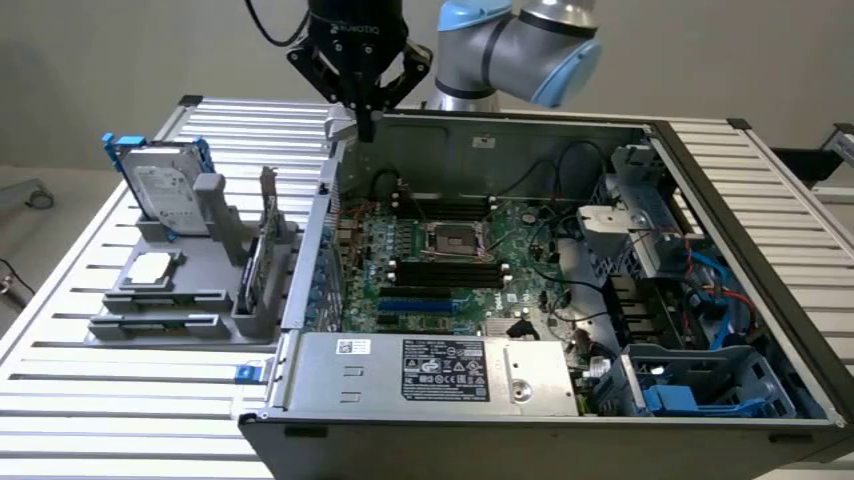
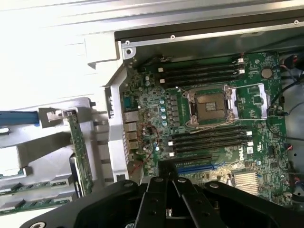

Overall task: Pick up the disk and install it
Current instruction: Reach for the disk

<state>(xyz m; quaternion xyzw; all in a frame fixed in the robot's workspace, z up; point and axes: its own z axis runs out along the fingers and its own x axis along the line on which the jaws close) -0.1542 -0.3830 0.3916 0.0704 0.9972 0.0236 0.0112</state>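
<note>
The disk [image 1: 167,188], a silver-grey drive with a white label in a blue carrier, stands upright in a grey holder [image 1: 187,290] at the exterior view's left. My black gripper [image 1: 363,122] hangs shut and empty above the back left corner of the open computer case [image 1: 334,180], well off to the right of the disk and higher than it. In the wrist view the shut fingertips [image 2: 167,179] point down over the motherboard [image 2: 209,123], and a blue bar [image 2: 19,117] of the carrier shows at the side.
The case lies open on a slatted metal table [image 1: 120,400]. Inside it are a silver power supply box [image 1: 441,372], a blue drive cage [image 1: 707,385] and loose cables. The grey holder also carries a small silver chip [image 1: 154,267] and an upright card [image 1: 258,270].
</note>
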